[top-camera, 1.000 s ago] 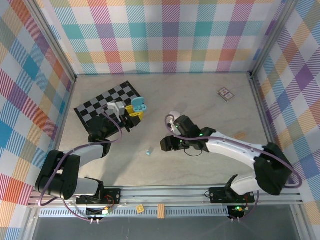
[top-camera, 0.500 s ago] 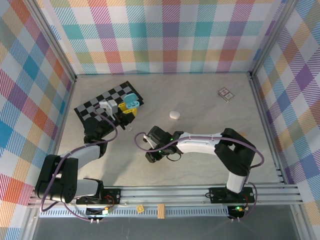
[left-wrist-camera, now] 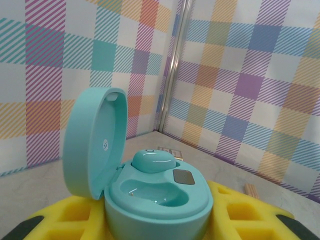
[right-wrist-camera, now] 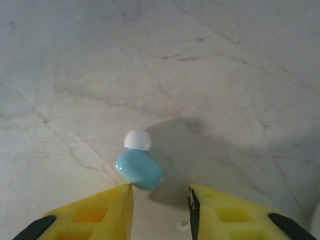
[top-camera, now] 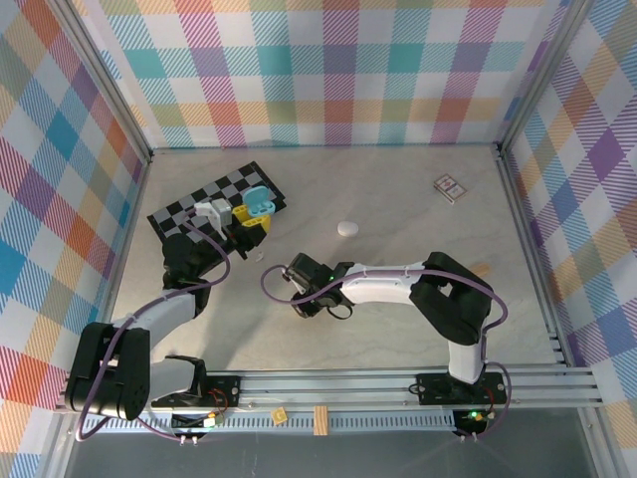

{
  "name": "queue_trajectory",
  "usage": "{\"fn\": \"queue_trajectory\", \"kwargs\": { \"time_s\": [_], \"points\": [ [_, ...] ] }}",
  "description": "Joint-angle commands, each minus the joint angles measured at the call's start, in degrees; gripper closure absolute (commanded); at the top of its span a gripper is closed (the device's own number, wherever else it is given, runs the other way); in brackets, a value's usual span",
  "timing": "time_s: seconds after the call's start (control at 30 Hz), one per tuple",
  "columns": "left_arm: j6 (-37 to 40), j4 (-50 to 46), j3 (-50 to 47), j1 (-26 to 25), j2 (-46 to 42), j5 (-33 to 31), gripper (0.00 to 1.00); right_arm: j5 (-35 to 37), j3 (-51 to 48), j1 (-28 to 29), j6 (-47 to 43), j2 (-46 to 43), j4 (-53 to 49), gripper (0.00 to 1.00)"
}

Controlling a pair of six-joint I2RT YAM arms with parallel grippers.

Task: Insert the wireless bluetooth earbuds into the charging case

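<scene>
My right claw (right-wrist-camera: 161,200) hangs low, jaws narrowly apart and empty; the blue bud (right-wrist-camera: 139,170) lies on the table (right-wrist-camera: 225,75) just off one fingertip (right-wrist-camera: 122,197). Closing here could clip it sideways and flick it away. My left claw (left-wrist-camera: 157,225) clamps the open case (left-wrist-camera: 155,197).

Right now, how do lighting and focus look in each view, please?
Right wrist view: the pale blue earbud is sharp, with a soft shadow to its right on the table. Left wrist view: the open charging case is crisp, glossy highlights in its empty well. Top external view: even light, no glare.
</scene>
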Motion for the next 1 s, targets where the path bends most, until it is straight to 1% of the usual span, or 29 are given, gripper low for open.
{"fn": "queue_trajectory", "kwargs": {
  "time_s": [0.0,0.13,0.23,0.43,0.53,0.6,0.7,0.77,0.87,0.97],
  "points": [
    [0.7,0.8,0.7,0.7,-1.0,-0.4,0.63,4.3,1.6,-0.9,1.0,0.6,-0.6,0.62],
    [0.4,0.8,0.8,0.7,-1.2,-0.6,0.63,2.6,1.5,-2.4,2.5,0.4,1.3,0.62],
    [0.4,0.7,0.5,0.7,-1.4,-1.5,0.63,-1.7,0.7,-3.9,4.5,-0.2,3.8,0.62],
    [1.2,-0.8,0.2,0.6,-2.1,-3.3,0.63,-14.3,-4.2,-8.0,13.1,-4.1,10.8,0.60],
    [2.0,-2.0,0.5,0.7,-2.2,-3.3,0.63,-22.4,-6.3,-10.3,20.6,-5.5,13.8,0.56],
    [2.2,-2.3,0.6,0.7,-2.5,-3.3,0.63,-26.6,-7.4,-11.1,26.6,-5.6,16.0,0.53],
    [2.5,-2.6,0.6,0.7,-2.8,-3.3,0.63,-29.5,-7.1,-11.1,33.8,-4.8,15.5,0.52],
    [2.7,-3.0,0.6,0.7,-3.1,-3.2,0.63,-30.0,-7.4,-11.1,37.2,-4.6,15.7,0.52],
    [3.0,-3.4,0.5,0.7,-3.4,-3.1,0.63,-28.4,-7.3,-11.1,39.0,-4.9,14.5,0.52],
    [3.1,-3.5,0.6,0.7,-3.3,-3.0,0.63,-29.0,-6.3,-11.2,39.7,-3.6,13.5,0.52]
  ]
}}
